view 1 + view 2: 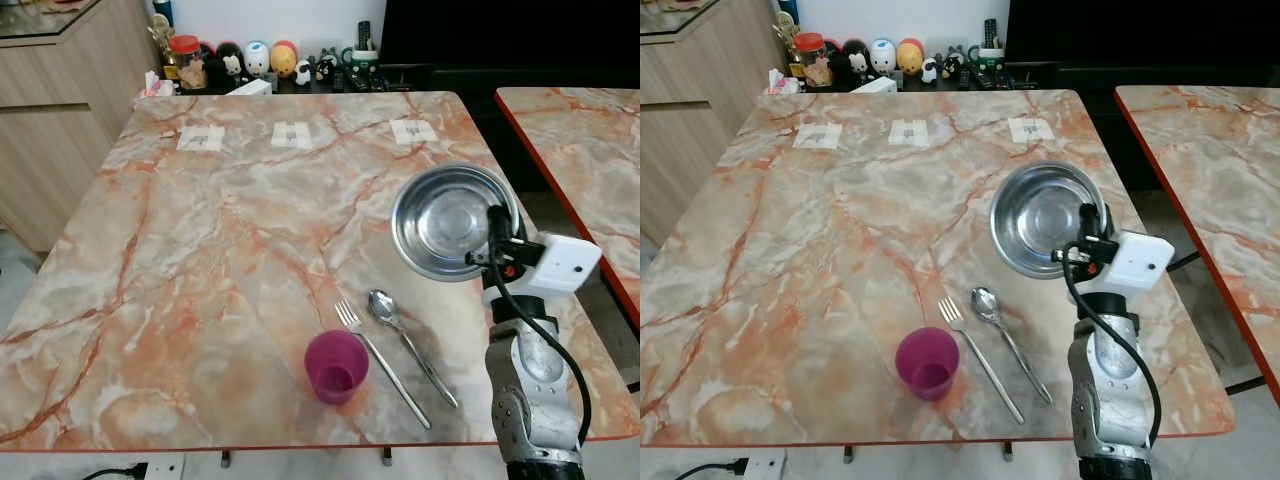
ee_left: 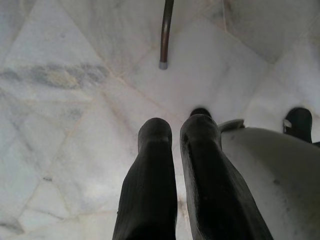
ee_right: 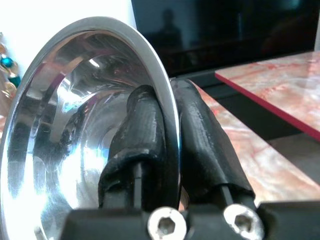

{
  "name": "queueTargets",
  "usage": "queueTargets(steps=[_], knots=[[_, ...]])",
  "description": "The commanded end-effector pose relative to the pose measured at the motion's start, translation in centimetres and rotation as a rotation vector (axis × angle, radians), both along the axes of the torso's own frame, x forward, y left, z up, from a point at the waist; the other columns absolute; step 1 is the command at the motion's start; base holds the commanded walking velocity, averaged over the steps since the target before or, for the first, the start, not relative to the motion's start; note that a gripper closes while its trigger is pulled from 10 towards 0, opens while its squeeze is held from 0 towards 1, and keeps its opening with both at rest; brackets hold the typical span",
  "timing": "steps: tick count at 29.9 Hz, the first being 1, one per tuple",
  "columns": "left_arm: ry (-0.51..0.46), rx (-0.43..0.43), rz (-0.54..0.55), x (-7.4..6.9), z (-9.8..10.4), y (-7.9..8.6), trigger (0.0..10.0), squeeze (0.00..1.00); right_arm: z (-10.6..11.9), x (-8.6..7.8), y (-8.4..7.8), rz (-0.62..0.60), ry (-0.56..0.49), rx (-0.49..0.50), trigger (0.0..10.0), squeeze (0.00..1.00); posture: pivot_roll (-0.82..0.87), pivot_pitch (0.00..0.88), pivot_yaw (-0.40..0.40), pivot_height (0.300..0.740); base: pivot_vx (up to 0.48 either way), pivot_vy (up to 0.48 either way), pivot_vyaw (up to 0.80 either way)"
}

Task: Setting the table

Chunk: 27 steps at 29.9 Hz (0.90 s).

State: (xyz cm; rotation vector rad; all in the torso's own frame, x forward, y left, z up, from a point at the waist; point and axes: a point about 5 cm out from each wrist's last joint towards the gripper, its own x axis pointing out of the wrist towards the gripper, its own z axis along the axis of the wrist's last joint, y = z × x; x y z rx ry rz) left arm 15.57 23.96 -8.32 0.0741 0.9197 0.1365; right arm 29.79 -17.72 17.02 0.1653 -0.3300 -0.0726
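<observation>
A steel bowl (image 1: 448,222) is held tilted above the marble table's (image 1: 200,250) right side, its rim pinched by my right gripper (image 1: 497,232), which is shut on it. In the right wrist view the bowl (image 3: 70,125) rim runs between the two black fingers (image 3: 200,135). A purple cup (image 1: 337,366) stands near the front edge, with a fork (image 1: 380,362) and a spoon (image 1: 408,342) lying just to its right. My left gripper (image 2: 177,137) hangs over the floor, fingers together, holding nothing.
Three paper squares (image 1: 291,134) lie along the table's far edge. Figurines and a jar (image 1: 186,62) line a shelf behind. A wooden cabinet (image 1: 50,90) stands at left, and a second marble table (image 1: 590,140) at right.
</observation>
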Motion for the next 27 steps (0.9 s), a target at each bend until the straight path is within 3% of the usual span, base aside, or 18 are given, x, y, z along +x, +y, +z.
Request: queueTargets(steps=[1, 9, 18, 27], knots=[[0.024, -0.005, -0.005, -1.0, -0.4, 0.1, 10.0, 0.0, 0.5, -0.1, -0.4, -0.018, -0.022, 0.002, 10.0, 0.0, -0.09, 0.077, 0.003, 0.74, 0.0, -0.48, 0.0], [0.039, -0.003, 0.002, -2.1, -0.6, 0.6, 10.0, 0.0, 0.2, 0.0, -0.4, -0.016, -0.008, -0.002, 10.0, 0.0, -0.09, 0.078, 0.004, 0.74, 0.0, -0.48, -0.41], [0.027, -0.011, -0.011, -0.8, -0.5, -0.9, 10.0, 0.0, 0.3, 0.0, -0.2, -0.012, -0.015, -0.003, 10.0, 0.0, -0.09, 0.081, 0.005, 0.74, 0.0, -0.48, 0.0], [0.014, -0.008, -0.021, 0.1, -0.2, -0.8, 10.0, 0.0, 0.0, 0.0, 0.0, -0.009, -0.008, -0.009, 10.0, 0.0, -0.08, 0.074, 0.011, 0.74, 0.0, -0.48, 0.0]])
